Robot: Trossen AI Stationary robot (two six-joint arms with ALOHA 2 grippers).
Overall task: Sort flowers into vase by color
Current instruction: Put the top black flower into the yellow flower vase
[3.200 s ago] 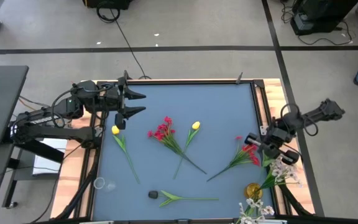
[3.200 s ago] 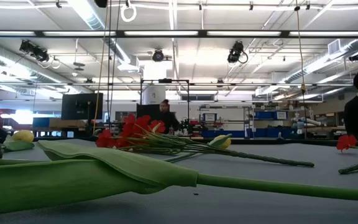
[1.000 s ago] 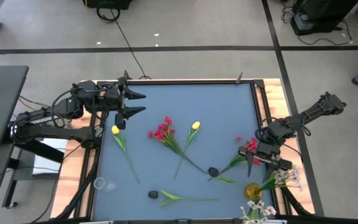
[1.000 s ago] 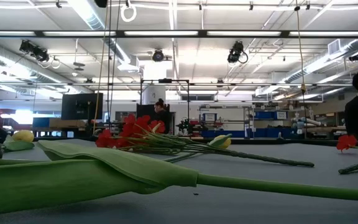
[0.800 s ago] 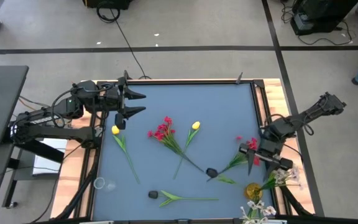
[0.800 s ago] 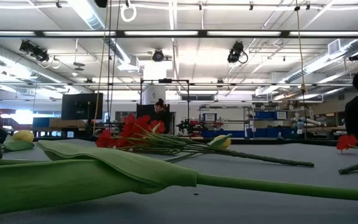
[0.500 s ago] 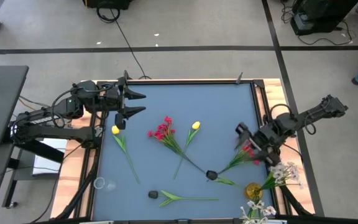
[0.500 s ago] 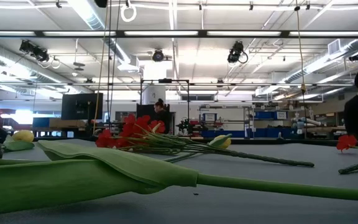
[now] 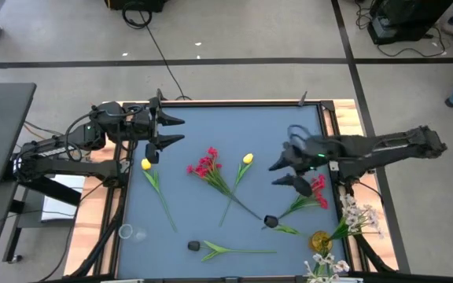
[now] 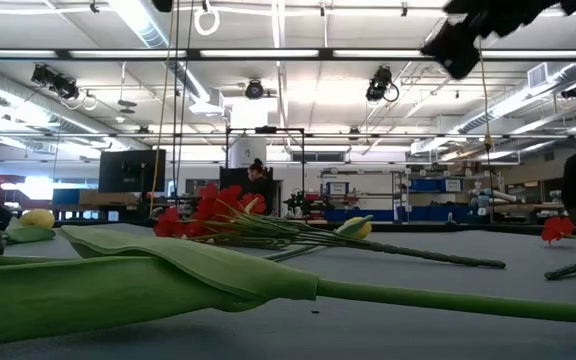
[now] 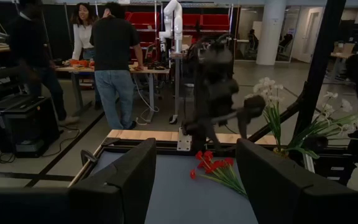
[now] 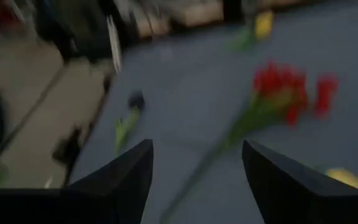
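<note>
High view: dark bud (image 9: 270,220) stem points right.

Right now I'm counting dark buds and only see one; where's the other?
In the high view the second dark bud lies right of centre, at the foot of the red spray, below the open right gripper; the first lies near the front edge.

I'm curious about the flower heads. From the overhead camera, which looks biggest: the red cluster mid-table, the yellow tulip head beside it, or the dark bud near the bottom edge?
1. The red cluster looks clearly largest.
2. The yellow tulip head and the dark bud look about alike; I can't rank them.
</note>
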